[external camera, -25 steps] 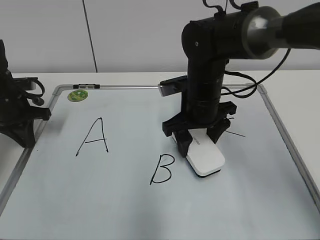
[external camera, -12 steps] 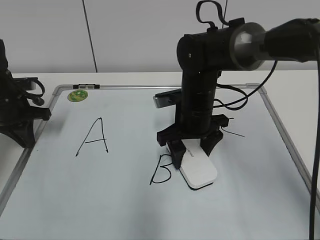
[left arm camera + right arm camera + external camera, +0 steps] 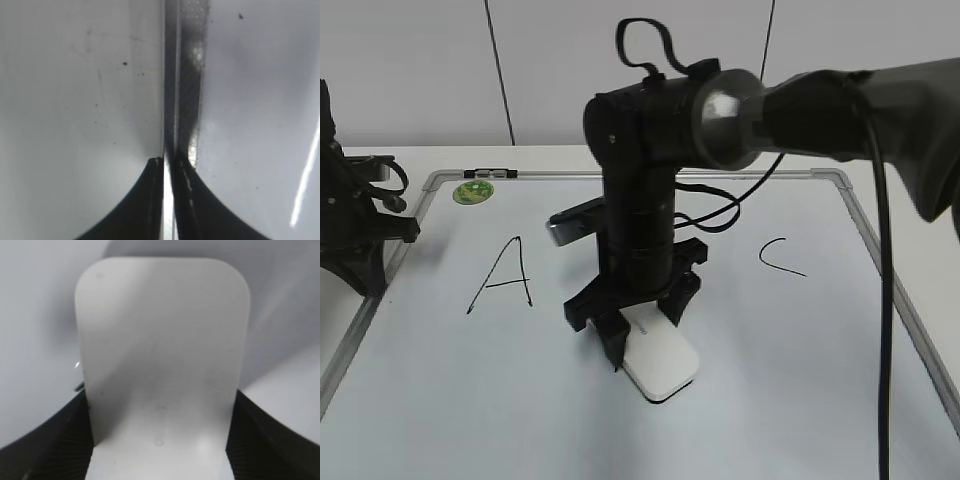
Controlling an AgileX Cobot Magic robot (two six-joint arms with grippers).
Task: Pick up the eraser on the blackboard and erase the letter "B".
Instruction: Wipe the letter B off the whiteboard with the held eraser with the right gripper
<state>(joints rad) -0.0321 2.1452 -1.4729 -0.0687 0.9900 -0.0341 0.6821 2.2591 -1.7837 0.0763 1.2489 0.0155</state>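
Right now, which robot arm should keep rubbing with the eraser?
The right one, probably. The right gripper has its jaws shut on the eraser, pressed flat on the blackboard. The left gripper is shut at the board's left frame.

The right arm (image 3: 640, 190) is chunky matte black with a shiny silver-grey round joint cap (image 3: 725, 130), black cables looping off the top and side, and a small grey box on its wrist. The right gripper (image 3: 642, 335) has black ribbed fingers (image 3: 45, 440). The left arm (image 3: 350, 220) is black too.
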